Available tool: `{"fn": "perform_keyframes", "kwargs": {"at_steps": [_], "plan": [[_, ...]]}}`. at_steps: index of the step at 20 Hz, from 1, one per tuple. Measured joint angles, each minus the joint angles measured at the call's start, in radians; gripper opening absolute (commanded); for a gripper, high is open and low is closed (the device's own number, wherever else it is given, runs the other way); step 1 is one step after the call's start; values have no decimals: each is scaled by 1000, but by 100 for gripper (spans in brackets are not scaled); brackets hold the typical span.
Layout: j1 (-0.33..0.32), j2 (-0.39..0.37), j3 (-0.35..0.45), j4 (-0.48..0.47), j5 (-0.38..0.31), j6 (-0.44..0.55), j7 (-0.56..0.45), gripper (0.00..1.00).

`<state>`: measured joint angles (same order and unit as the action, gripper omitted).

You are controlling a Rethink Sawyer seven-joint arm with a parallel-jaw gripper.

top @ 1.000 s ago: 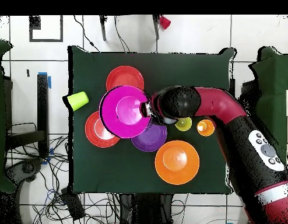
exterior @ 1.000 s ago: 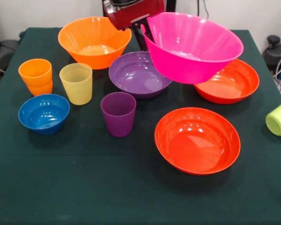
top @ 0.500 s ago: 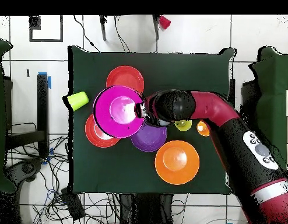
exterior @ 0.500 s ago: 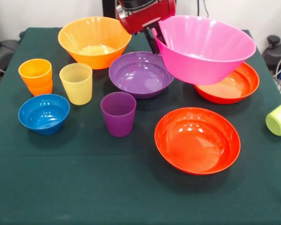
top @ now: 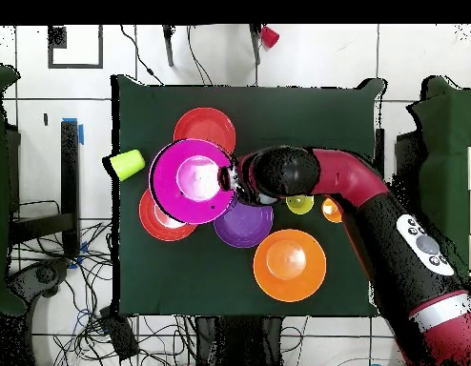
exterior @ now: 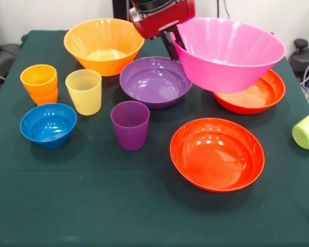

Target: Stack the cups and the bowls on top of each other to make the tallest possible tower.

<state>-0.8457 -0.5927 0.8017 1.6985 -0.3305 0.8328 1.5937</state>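
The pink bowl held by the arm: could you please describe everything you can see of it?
The large, deep, glossy pink plastic bowl has flared, faintly ribbed walls and an empty inside. It hangs above the table, tilted slightly, held at its rim by the gripper. It hovers over the far shallow red-orange plastic bowl, partly hiding it; contact between them cannot be told.

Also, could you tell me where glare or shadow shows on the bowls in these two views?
Front view: white glints on the near red-orange bowl and purple bowl; the held pink bowl shades the far red-orange bowl. Overhead view: bright glare inside the held pink bowl.
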Motion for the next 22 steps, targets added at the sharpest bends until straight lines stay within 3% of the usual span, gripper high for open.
{"fn": "perform_keyframes", "kwargs": {"at_steps": [22], "plan": [[-9, -22, -7, 2, 19, -1, 0, 0]]}}
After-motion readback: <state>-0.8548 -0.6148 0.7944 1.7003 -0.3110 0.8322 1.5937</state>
